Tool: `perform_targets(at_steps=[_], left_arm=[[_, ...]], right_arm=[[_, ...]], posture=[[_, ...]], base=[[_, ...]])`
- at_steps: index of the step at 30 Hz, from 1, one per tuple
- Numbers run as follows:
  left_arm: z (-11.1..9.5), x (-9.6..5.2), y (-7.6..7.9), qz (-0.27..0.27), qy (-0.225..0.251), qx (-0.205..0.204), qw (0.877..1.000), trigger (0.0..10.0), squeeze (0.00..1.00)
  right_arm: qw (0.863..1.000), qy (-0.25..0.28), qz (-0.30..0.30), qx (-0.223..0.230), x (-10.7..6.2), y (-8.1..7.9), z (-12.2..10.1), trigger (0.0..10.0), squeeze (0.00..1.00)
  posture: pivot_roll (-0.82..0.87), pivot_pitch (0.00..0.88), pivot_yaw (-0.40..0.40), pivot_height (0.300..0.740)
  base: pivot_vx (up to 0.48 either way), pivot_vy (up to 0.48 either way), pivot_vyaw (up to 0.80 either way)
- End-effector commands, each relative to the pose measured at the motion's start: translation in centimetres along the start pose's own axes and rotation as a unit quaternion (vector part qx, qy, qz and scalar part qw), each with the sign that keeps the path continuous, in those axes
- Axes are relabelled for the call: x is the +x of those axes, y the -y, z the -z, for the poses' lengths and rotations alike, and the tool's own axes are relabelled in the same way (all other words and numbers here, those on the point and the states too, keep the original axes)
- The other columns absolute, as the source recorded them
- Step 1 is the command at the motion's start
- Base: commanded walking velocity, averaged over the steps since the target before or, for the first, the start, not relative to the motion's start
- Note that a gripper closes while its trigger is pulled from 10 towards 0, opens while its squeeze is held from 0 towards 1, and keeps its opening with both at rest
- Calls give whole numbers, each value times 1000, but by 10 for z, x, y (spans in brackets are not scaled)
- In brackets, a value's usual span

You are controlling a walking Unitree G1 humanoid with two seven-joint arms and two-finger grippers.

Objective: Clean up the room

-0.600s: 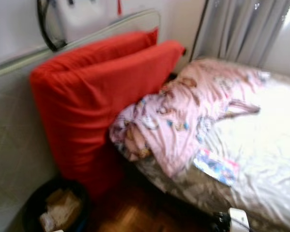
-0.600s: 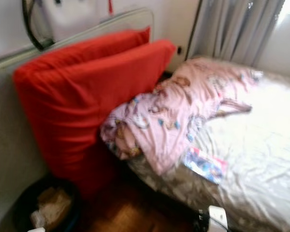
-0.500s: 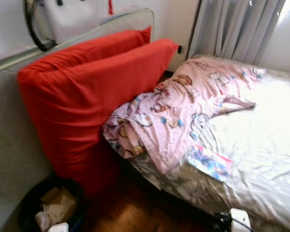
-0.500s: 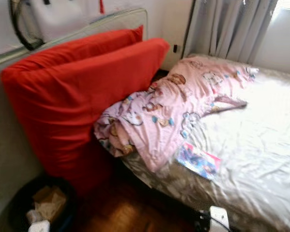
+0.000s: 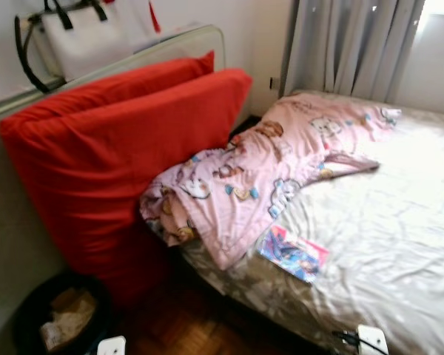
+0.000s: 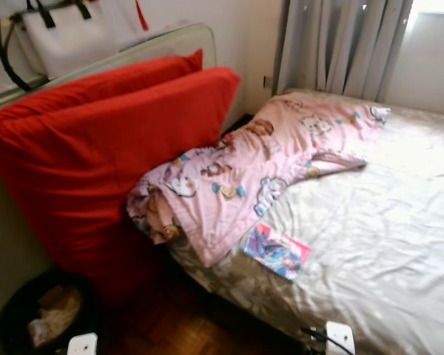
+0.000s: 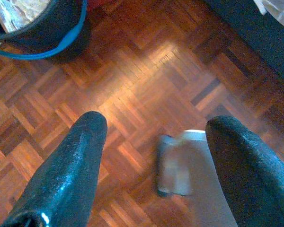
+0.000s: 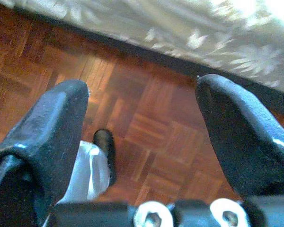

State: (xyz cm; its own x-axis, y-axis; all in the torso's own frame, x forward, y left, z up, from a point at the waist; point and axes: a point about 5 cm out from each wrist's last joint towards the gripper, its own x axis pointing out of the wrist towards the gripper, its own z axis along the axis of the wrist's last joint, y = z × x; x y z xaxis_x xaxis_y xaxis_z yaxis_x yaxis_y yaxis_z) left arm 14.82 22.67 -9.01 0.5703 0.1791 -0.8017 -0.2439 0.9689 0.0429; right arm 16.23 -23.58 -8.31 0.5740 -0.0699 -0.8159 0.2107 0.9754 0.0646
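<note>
A crumpled pink cartoon-print blanket lies across the near corner of the bed. Beside it on the pale sheet rests a colourful booklet. Two big red cushions lean against a grey upright mattress on the left. My left gripper hangs open over the parquet floor, holding nothing. My right gripper is open too, above the floor next to the bed's edge, with nothing between its fingers.
A black bin with crumpled paper stands on the floor at the cushions' foot; its blue-rimmed wall shows in the left wrist view. A white handbag sits on top of the mattress. Grey curtains hang behind the bed.
The whole picture has slid left and sharpened as the camera moved. Blanket, booklet, cushions and bin lie as before.
</note>
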Motion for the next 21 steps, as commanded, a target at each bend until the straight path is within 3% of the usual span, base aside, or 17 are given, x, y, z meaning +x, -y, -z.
perform_targets(at_steps=[1,7,10,15,21], left_arm=[[-1,-1,-12,-7,-2,7,1000,10000,0],[2,-5,-33,-17,-4,6,1000,10000,0],[2,-5,-36,-18,-4,5,1000,10000,0],[2,-5,-35,-17,-5,3,1000,10000,0],[3,-2,-15,-8,-7,7,1000,10000,0]], right_arm=[[1000,-3,1,10,0,-1,3,10000,0],[1000,-5,0,8,0,-2,3,10000,0],[1000,-3,2,10,0,-2,3,10000,0],[1000,-3,2,13,0,-2,2,10000,0],[1000,-1,1,14,1,-2,0,10000,0]], posture=[[-42,0,4,740],[-50,0,8,740],[-50,0,8,740],[-49,0,7,740],[-46,0,4,740]], base=[[0,-330,-719],[0,-332,-705],[0,-333,-644],[0,-333,-530],[0,-333,-629]])
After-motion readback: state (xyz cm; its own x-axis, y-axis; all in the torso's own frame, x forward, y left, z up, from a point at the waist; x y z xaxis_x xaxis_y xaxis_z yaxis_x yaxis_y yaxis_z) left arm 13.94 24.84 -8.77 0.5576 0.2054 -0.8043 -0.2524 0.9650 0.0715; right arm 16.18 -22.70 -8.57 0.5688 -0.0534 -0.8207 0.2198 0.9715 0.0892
